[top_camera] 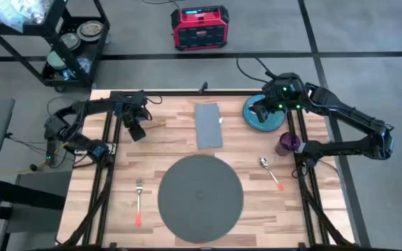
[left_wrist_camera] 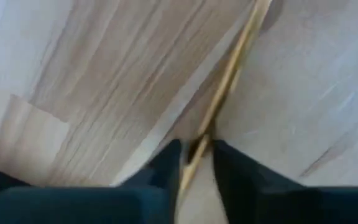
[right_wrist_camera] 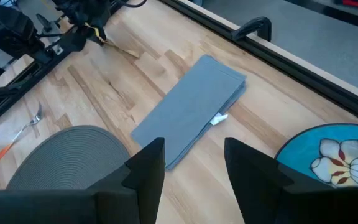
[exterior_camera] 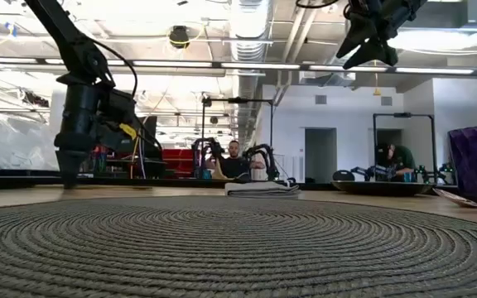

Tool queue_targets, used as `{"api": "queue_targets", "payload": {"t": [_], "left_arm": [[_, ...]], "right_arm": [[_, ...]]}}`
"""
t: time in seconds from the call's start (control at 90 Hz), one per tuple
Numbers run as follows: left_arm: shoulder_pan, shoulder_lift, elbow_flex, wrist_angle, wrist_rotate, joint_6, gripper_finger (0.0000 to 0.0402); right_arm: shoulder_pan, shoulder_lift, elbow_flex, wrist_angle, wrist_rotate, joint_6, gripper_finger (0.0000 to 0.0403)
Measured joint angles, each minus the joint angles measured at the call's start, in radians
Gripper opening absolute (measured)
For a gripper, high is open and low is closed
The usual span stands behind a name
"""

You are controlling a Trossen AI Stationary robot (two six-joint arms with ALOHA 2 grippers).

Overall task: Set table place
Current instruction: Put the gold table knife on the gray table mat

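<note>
High view: left claw (top_camera: 137,132) pinches a chopstick (left_wrist_camera: 225,81); right claw (top_camera: 260,111), spread, hovers over teal plate (top_camera: 251,122).
</note>
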Motion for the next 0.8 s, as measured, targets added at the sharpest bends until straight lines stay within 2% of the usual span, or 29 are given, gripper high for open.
{"api": "queue_targets", "payload": {"t": [0.2,0.333,0.478,0.8], "left_arm": [[-0.03,0.03,0.006,-0.016,-0.004,-0.006,0.0005],[-0.026,0.017,0.05,-0.051,0.021,-0.077,0.0003],[-0.006,-0.067,0.098,-0.066,0.109,-0.123,0.0002],[-0.005,-0.245,0.12,-0.084,0.21,-0.272,0.0]], "right_arm": [[0.0,0.0,0.0,0.0,0.0,0.008,0.0155],[0.0,0.0,0.0,0.001,0.0,0.019,0.0155],[0.0,0.0,0.0,0.024,0.0,0.019,0.0155],[-0.008,0.0,0.0,0.053,0.001,0.018,0.0155]]}}
